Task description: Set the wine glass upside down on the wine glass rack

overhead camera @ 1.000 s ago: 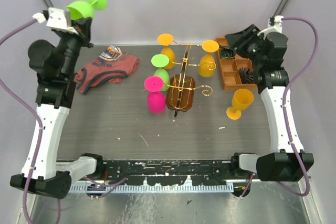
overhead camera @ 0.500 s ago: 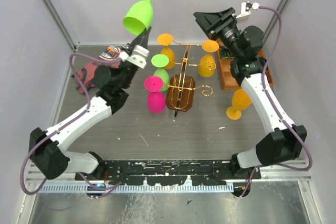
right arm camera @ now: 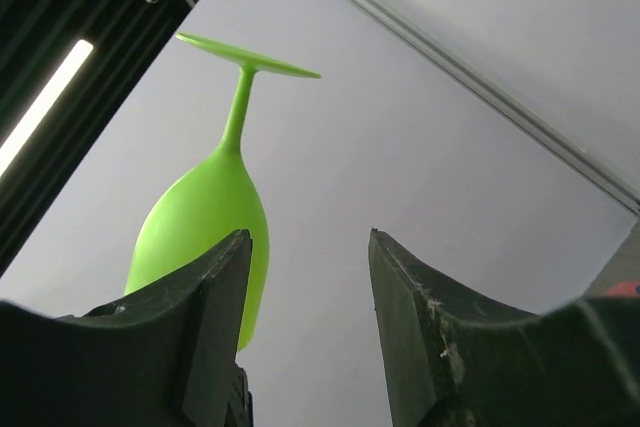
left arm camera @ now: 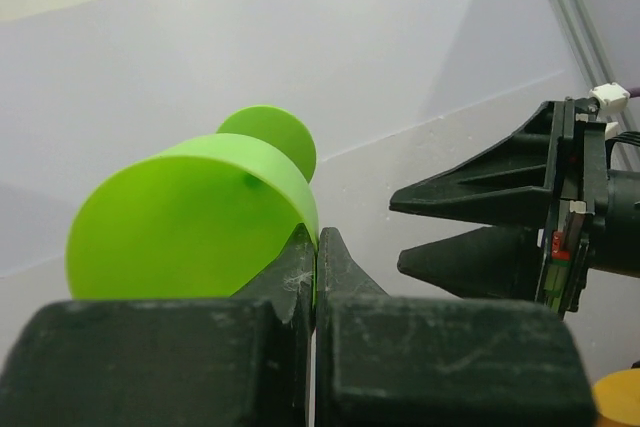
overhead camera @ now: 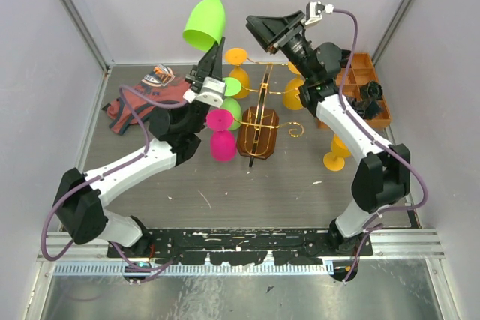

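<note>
The green wine glass [overhead camera: 206,20] hangs upside down, foot up, high above the table's back. My left gripper [overhead camera: 214,54] is shut on its rim from below; the left wrist view shows the rim wall pinched between the jaws of that gripper [left arm camera: 318,237], the glass [left arm camera: 190,217] to their left. My right gripper [overhead camera: 255,29] is open just right of the glass, tips pointing at it. In the right wrist view the glass [right arm camera: 205,217] stands beyond the left finger of the open gripper [right arm camera: 308,234]. The gold wire wine glass rack [overhead camera: 264,91] on its brown base [overhead camera: 259,133] stands below.
Upside-down glasses hang on the rack: orange [overhead camera: 237,58], green [overhead camera: 229,88], pink [overhead camera: 221,140], orange [overhead camera: 296,95]. An upright orange glass [overhead camera: 335,157] stands behind the right arm. A folded cloth [overhead camera: 154,91] lies back left, a compartmented wooden tray [overhead camera: 360,95] back right.
The left arm swung the green glass from the far left corner to above the rack, foot now up. The right arm swung left toward it, uncovering the tray.
</note>
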Robot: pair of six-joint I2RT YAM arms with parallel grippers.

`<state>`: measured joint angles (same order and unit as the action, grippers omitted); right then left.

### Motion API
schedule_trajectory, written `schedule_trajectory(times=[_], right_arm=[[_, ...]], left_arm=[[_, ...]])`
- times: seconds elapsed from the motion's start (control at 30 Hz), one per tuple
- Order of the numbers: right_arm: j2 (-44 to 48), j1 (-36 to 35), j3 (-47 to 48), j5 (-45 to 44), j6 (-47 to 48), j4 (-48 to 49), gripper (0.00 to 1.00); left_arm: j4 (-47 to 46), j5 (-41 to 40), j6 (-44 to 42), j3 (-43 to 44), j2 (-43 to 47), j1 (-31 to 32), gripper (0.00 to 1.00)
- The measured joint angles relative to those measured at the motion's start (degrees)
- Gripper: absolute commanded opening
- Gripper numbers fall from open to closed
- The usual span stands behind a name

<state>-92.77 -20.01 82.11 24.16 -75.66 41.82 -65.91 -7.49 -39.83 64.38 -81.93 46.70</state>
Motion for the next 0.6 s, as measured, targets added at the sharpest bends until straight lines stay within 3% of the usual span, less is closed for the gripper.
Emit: schedule_trajectory(times=[0.3,0.6], right_arm=[[-6.14,-1.81,8.15,0.63,-2.34,10.67,0.56],[-12.55,-3.26,14.16,2.12,-4.57,13.92,0.56]], left_arm=[[-1.95,-0.83,0.24,0.0,-0.5,0.44,0.0],[-2.21,-0.85,1.79,0.0,-2.1,0.74,0.0]])
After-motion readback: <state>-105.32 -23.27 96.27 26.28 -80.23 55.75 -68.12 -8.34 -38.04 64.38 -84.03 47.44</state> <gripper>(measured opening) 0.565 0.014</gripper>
